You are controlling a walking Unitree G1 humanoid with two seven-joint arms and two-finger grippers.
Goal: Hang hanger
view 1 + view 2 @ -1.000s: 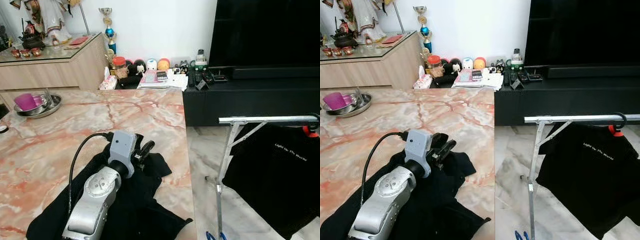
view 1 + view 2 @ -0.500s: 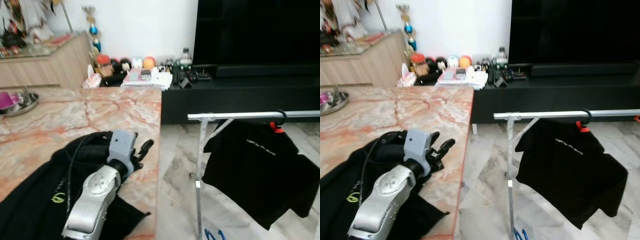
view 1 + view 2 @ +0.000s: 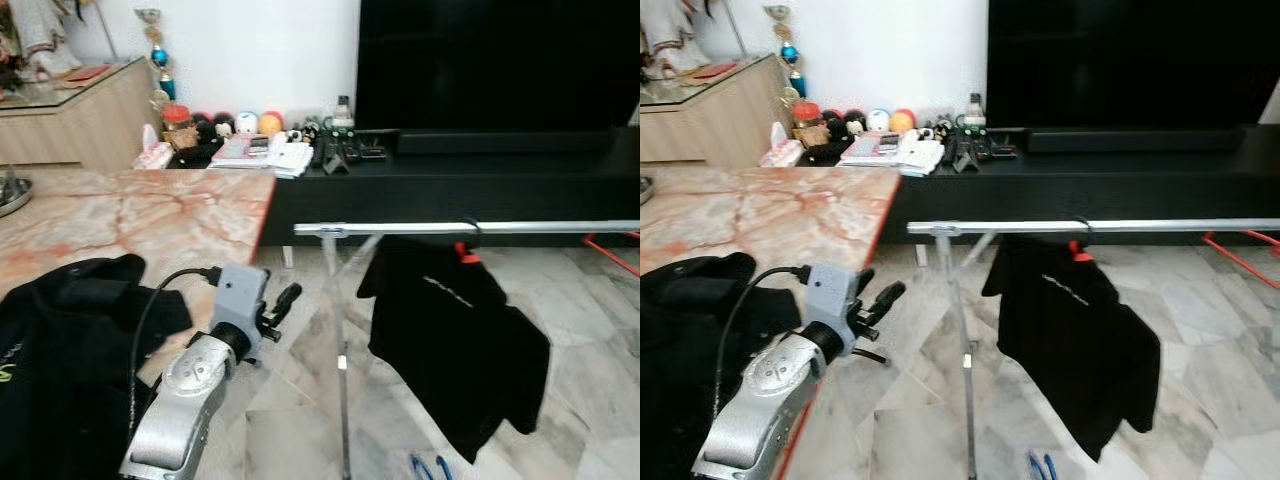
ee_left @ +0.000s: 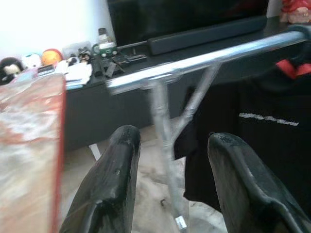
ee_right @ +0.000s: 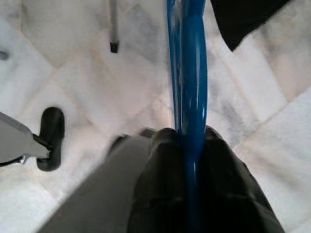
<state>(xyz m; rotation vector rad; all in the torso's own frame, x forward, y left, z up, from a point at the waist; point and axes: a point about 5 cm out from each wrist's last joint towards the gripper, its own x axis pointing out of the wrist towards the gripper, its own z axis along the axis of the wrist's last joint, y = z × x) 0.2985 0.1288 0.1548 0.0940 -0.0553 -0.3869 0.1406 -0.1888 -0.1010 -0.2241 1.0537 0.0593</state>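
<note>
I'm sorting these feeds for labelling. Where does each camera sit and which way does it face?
Left eye view: on the head, looking forward and down at the table, rack and hung shirt; the left arm and left claw show.
Right eye view: the head's other eye, same scene.
Left wrist view: along the open left claw's fingers toward the rack.
Right wrist view: down at the floor; the right claw grips a blue hanger.
Shared: rack and shirt appear in both eye views and the left wrist view.
</note>
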